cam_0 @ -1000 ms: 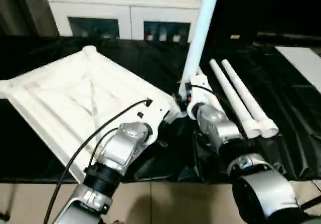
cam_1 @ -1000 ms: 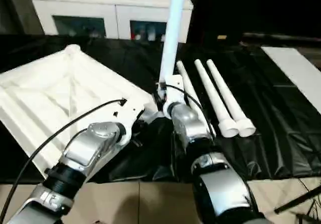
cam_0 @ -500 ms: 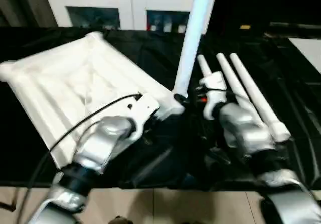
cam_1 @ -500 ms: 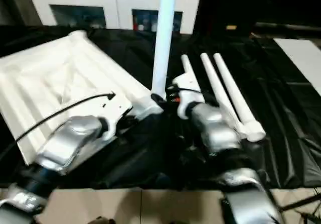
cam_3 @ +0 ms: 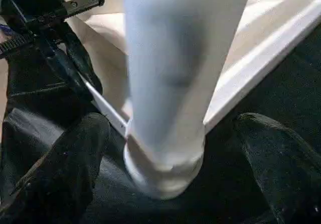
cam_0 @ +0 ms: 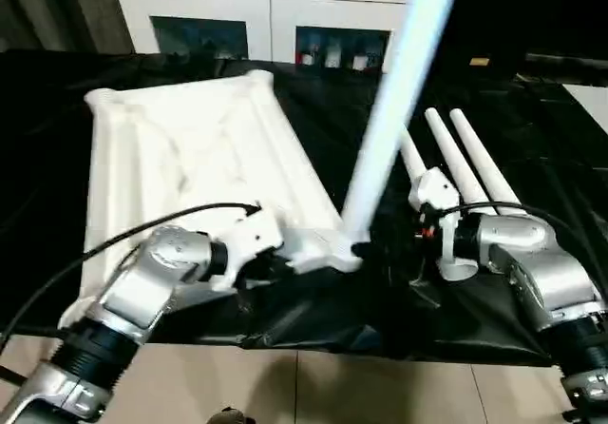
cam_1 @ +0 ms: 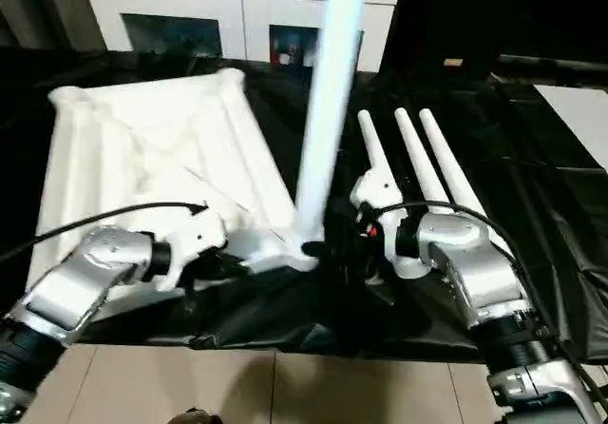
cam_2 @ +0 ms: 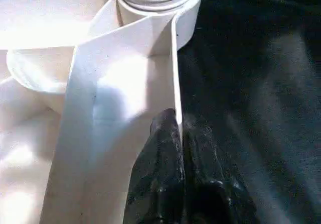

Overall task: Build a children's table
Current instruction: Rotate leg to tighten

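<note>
The humanoid's forearms wore brushed silver shells over ribbed black wrist collars. A black cable looped along the left forearm (cam_0: 157, 277). White housings capped both wrists, and each tool's glossy black fingers (cam_2: 165, 179) looked lumpy; the right housing (cam_0: 432, 196) bore a red mark.

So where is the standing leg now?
The standing leg rises from the tabletop's near corner socket, between both grippers, left of three loose legs lying on the black cloth.

head pair: looking forward and down over both forearms at the tabletop (cam_0: 190, 148) and upright leg (cam_0: 399, 91), set slightly apart sideways. left wrist view: very near, sighting along the left gripper (cam_2: 178, 133) at the tabletop's rim. right wrist view: close, facing the same leg's base between parted fingers (cam_3: 60, 169).
</note>
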You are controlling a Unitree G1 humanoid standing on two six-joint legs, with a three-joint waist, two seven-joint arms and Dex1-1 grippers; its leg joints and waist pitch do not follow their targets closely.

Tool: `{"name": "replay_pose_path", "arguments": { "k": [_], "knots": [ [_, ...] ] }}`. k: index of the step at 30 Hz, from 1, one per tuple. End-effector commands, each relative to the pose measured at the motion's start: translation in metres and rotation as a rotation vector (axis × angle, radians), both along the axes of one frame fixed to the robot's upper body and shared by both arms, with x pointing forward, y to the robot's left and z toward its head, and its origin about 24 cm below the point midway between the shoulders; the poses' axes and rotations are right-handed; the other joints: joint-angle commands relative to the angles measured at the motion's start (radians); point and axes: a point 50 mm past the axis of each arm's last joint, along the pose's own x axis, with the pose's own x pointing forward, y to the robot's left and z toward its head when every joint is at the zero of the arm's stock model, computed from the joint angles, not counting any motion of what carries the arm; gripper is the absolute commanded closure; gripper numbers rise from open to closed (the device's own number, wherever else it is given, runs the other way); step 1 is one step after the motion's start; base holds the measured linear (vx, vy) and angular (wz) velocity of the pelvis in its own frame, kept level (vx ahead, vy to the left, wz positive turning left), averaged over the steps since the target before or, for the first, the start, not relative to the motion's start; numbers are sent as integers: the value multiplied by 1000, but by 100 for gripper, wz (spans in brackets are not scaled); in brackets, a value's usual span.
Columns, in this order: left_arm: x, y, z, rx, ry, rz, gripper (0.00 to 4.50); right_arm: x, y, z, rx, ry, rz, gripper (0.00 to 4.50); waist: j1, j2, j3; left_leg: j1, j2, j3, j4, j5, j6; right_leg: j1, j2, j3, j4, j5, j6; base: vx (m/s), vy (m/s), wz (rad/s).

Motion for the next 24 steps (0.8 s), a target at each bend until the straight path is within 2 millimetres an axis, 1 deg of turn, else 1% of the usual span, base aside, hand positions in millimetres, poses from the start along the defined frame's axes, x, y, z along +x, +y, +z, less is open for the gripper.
{"name": "replay_pose_path", "arguments": {
  "k": [1, 5, 7, 8, 10, 11, 13, 14, 15, 16, 18, 21, 23, 24],
  "knots": [
    [0, -11, 12, -35, -51, -78, 450, 1, 2, 3, -7, -1, 11, 11, -5, -5, -63, 23, 40, -9, -73, -233, 20, 43, -52, 47, -67, -200, -203, 0, 0, 0],
    [1, -13, 12, -37, -57, -90, 450, 6, 6, -1, -44, -8, 18, 11, -8, -5, -66, 19, 37, -9, -68, -210, 27, 44, -51, 46, -62, -179, -208, 0, 0, 0],
    [1, -13, 12, -38, -58, -89, 450, 9, 8, -3, -58, -13, 9, 36, -7, -5, -65, 20, 37, -8, -67, -209, 27, 42, -49, 46, -62, -179, -211, 0, 0, 0],
    [2, -13, 12, -39, -59, -89, 450, 11, 9, -5, -52, -7, 11, 45, -6, -7, -66, 21, 38, -8, -66, -204, 28, 43, -50, 46, -61, -176, -213, 0, 0, 0],
    [2, -13, 12, -39, -59, -89, 450, 11, 10, -5, -47, -5, 11, 48, -6, -5, -66, 20, 37, -8, -65, -201, 31, 44, -50, 46, -60, -167, -216, 0, 0, 0],
    [2, -13, 12, -36, -61, -87, 450, 12, 11, -5, -39, -2, 10, 82, -6, -9, -66, 19, 37, -8, -65, -196, 34, 45, -49, 46, -58, -160, -214, 0, 0, 0],
    [2, -13, 12, -35, -62, -85, 450, 12, 11, -5, -36, 2, 13, 89, -6, -6, -66, 20, 37, -8, -65, -198, 35, 45, -49, 46, -58, -164, -215, 0, 0, 0],
    [2, -12, 12, -34, -61, -84, 450, 12, 12, -6, -38, 5, 21, 100, -6, -9, -66, 19, 38, -8, -65, -200, 35, 45, -49, 46, -58, -166, -214, 0, 0, 0],
    [2, -12, 12, -34, -61, -84, 450, 12, 12, -6, -40, 6, 26, 100, -7, -9, -67, 20, 37, -8, -65, -199, 36, 45, -49, 46, -57, -167, -215, 0, 0, 0],
    [2, -11, 12, -34, -60, -83, 450, 12, 12, -7, -41, 12, 32, 122, -7, -11, -66, 19, 37, -8, -64, -199, 37, 45, -49, 46, -58, -169, -214, 0, 0, 0],
    [1, -11, 12, -33, -59, -82, 450, 12, 12, -8, -45, 15, 37, 134, -6, -11, -66, 20, 37, -7, -63, -195, 39, 45, -50, 46, -58, -173, -213, 0, 0, 0],
    [1, -9, 11, -31, -51, -82, 450, 12, 12, -10, -43, 25, 44, 165, -6, -10, -67, 19, 37, -7, -62, -186, 42, 45, -49, 46, -56, -162, -216, 0, 0, 0],
    [0, -9, 10, -31, -46, -83, 450, 11, 11, -11, -43, 32, 45, 171, -6, -11, -68, 19, 37, -7, -61, -183, 44, 46, -49, 46, -55, -156, -218, 0, 0, 0],
    [-1, -9, 10, -32, -40, -85, 450, 11, 11, -13, -43, 41, 45, 184, -6, -11, -68, 19, 37, -7, -62, -182, 44, 46, -49, 46, -55, -155, -219, 0, 0, 0]
  ]
}}
